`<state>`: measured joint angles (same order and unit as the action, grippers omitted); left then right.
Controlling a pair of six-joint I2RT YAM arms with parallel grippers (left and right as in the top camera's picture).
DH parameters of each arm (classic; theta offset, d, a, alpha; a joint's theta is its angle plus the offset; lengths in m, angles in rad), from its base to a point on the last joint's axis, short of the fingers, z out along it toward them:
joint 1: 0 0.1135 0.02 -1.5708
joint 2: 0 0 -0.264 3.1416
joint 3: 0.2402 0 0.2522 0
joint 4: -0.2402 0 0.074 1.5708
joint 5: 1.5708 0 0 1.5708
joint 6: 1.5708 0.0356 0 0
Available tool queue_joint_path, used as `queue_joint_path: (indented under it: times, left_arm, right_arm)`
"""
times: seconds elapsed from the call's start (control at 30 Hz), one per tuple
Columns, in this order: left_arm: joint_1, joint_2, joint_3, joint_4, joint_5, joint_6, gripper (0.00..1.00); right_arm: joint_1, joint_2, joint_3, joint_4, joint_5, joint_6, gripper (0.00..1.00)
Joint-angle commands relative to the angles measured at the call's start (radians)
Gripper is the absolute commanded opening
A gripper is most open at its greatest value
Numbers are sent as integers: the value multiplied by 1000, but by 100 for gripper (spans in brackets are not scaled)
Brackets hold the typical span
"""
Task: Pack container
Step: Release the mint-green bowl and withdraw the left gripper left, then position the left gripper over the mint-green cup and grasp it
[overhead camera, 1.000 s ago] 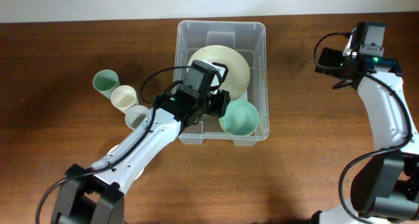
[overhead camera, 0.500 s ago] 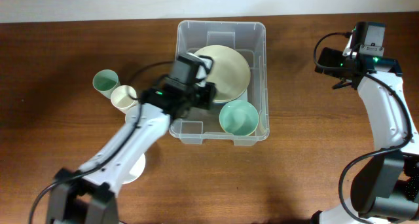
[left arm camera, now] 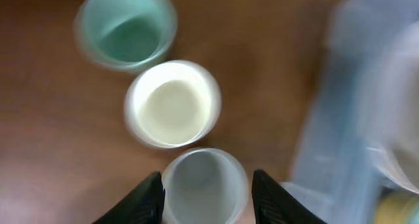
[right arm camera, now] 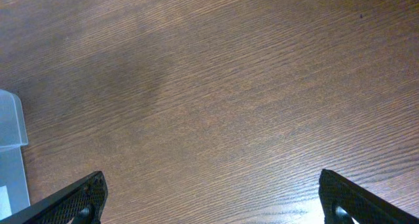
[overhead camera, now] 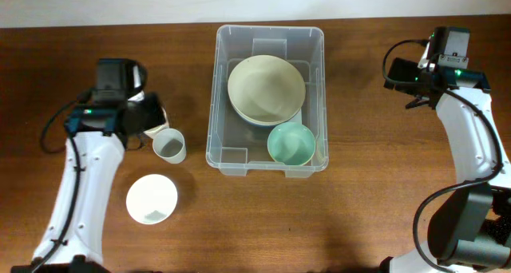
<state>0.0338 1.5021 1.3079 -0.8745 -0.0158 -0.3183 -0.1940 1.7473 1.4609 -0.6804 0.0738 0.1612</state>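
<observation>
Since a second before, the left arm had swung away from above the container (overhead camera: pixel 270 30) and gone over to the left side of the wooden table (overhead camera: pixel 359 209). The right arm had not moved.

The left gripper (left arm camera: pixel 206 196) hung over three cups in a row: a green cup (left arm camera: pixel 124 29), a cream cup (left arm camera: pixel 172 104) and a grey cup (left arm camera: pixel 204 183). Its fingers (left arm camera: pixel 145 196) were apart. In the blurry left wrist view the grey cup showed between them, but I could not tell if they touched it. From above, the grey cup stood upright on the table just beside the gripper.

The clear container sat in the middle of the table, near its far edge. A big cream bowl (overhead camera: pixel 266 88) and a small green bowl (overhead camera: pixel 291 143) lay inside it. A white bowl (overhead camera: pixel 152 199) sat on the table, near the grey cup.

The right gripper (right arm camera: pixel 213 192) was over bare wood to the right of the container, with its fingers spread wide and nothing between them.
</observation>
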Motion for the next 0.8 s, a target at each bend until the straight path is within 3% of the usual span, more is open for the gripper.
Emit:
queue_joint_path:
  times: [0.0, 0.77]
  left_arm:
    - [64, 45, -7, -16, -9, -34, 45]
    - [116, 305, -13, 119, 12, -37, 46]
  right_arm:
    - [-3, -24, 11, 3, 10, 8, 99]
    - [-3, -24, 11, 3, 10, 8, 99]
